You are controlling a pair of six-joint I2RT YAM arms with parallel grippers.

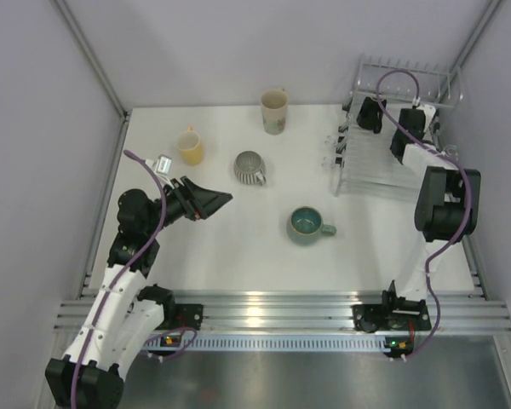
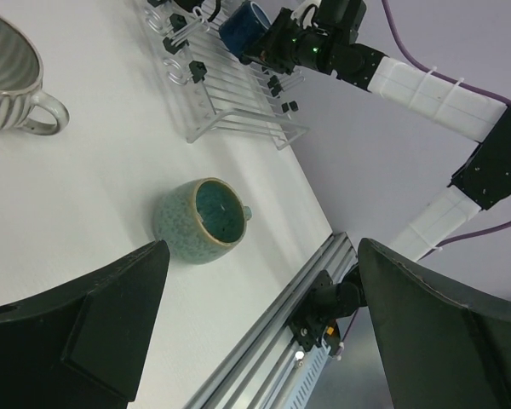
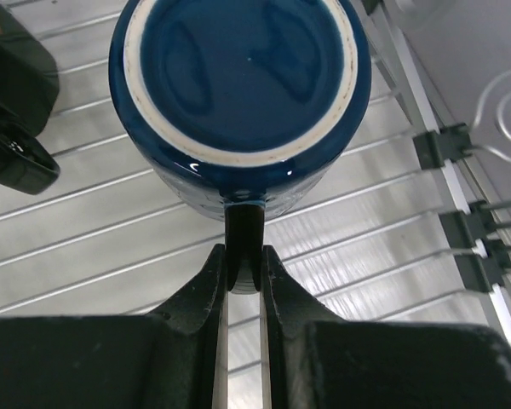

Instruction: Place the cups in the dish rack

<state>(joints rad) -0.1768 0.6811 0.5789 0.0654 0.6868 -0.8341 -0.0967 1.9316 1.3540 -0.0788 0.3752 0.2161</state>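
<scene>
My right gripper (image 3: pixel 244 271) is shut on the handle of a dark blue cup (image 3: pixel 238 85), holding it bottom toward the camera over the wires of the dish rack (image 3: pixel 383 247). In the top view this gripper (image 1: pixel 368 116) reaches into the rack (image 1: pixel 383 175) at the back right. On the table stand a teal-green cup (image 1: pixel 307 225), a grey ribbed cup (image 1: pixel 250 167), a yellow cup (image 1: pixel 188 146) and a tall cream cup (image 1: pixel 274 111). My left gripper (image 1: pixel 217 199) hovers open at the left, apart from all of them. Its wrist view shows the teal-green cup (image 2: pixel 200 220) ahead of the fingers.
Black clips (image 1: pixel 341 149) line the rack's left edge. A dark object (image 3: pixel 8 102) lies in the rack left of the blue cup. Grey walls enclose the table on three sides, and an aluminium rail (image 1: pixel 272 307) runs along the near edge.
</scene>
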